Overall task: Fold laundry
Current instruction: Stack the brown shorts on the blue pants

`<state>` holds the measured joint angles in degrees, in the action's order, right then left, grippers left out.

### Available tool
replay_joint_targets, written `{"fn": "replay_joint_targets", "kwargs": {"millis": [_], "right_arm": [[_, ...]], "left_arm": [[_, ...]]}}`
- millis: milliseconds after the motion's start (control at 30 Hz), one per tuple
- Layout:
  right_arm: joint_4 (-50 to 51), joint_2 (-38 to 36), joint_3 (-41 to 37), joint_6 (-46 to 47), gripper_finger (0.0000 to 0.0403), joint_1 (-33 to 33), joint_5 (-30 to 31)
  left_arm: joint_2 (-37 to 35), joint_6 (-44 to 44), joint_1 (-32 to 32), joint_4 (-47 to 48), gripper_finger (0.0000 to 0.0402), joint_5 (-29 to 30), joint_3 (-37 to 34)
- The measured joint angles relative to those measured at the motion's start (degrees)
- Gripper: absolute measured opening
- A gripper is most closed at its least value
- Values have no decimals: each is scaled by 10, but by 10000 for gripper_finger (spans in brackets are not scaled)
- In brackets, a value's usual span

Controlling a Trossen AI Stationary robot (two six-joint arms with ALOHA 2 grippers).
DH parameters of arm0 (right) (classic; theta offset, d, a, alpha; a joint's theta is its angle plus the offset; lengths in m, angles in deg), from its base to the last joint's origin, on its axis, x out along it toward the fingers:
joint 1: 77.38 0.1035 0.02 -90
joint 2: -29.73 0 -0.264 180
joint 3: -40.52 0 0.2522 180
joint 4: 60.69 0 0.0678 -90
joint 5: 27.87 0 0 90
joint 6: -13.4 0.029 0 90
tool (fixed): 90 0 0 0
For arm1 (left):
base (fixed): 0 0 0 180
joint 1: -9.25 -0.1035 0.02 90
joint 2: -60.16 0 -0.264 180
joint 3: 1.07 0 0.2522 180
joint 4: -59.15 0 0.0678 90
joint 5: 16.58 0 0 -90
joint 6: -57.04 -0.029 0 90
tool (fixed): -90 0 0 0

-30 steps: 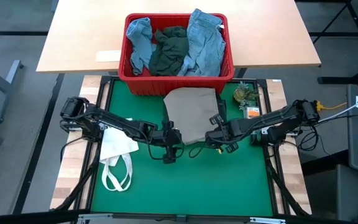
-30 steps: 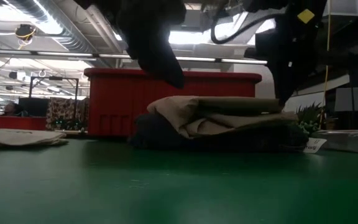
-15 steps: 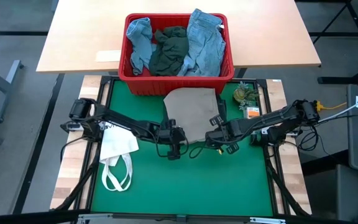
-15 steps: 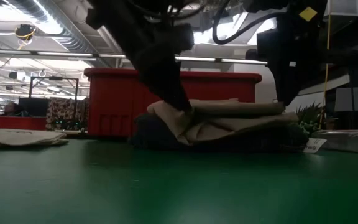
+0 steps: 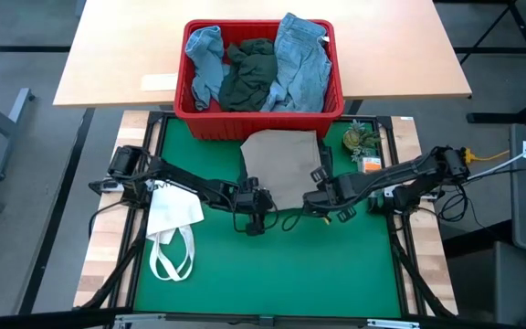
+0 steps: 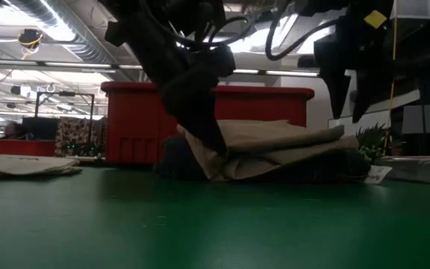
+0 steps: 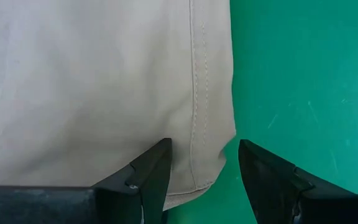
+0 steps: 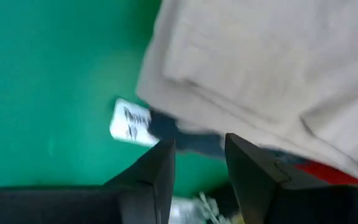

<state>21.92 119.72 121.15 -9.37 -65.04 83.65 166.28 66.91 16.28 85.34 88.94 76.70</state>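
The folded beige piece [image 5: 281,167] lay on the green mat [image 5: 272,265] at its 12 o'clock edge, against the red basket [image 5: 261,117] (more garments inside). The left gripper [image 7: 202,171] straddled its corner, fingers apart. The right gripper [image 8: 199,168] hovered at its 4 o'clock, fingers apart, empty.

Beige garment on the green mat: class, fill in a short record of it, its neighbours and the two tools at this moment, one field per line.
garment: beige garment, folded, lying on a dark garment
left tool: left tool, open, fingers astride the beige garment's corner
right tool: right tool, open, raised at the garment's other near corner
red basket: behind the garment, holds unfolded laundry
tote bag: flat on the mat's left side
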Motion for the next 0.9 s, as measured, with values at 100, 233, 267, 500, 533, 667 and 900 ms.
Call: {"fn": "replay_joint_targets", "kwargs": {"millis": [100, 233, 267, 500, 533, 667, 900], "right_arm": [[41, -2, 25, 1, 141, 0, 25], [49, -20, 48, -9, 139, -7, 66], [48, -26, 49, -16, 139, -13, 76], [12, -55, 46, -58, 138, -106, 85], [-11, -57, 42, -70, 138, -124, 85], [-121, -56, 26, -122, 138, -196, 65], [-272, -54, -25, -137, 138, -286, 29]], "left_arm": [[-16, 0, 0, 3, 182, -2, 0], [-50, -2, 1, 7, 182, -2, -1], [-61, -5, 1, 5, 182, -2, -1], [-124, -45, -13, 5, 182, 36, -1], [-129, -45, -19, 2, 182, 49, -1], [-137, -43, -52, 2, 182, 95, -1], [-121, -18, -136, 10, 182, 103, -1]]}}
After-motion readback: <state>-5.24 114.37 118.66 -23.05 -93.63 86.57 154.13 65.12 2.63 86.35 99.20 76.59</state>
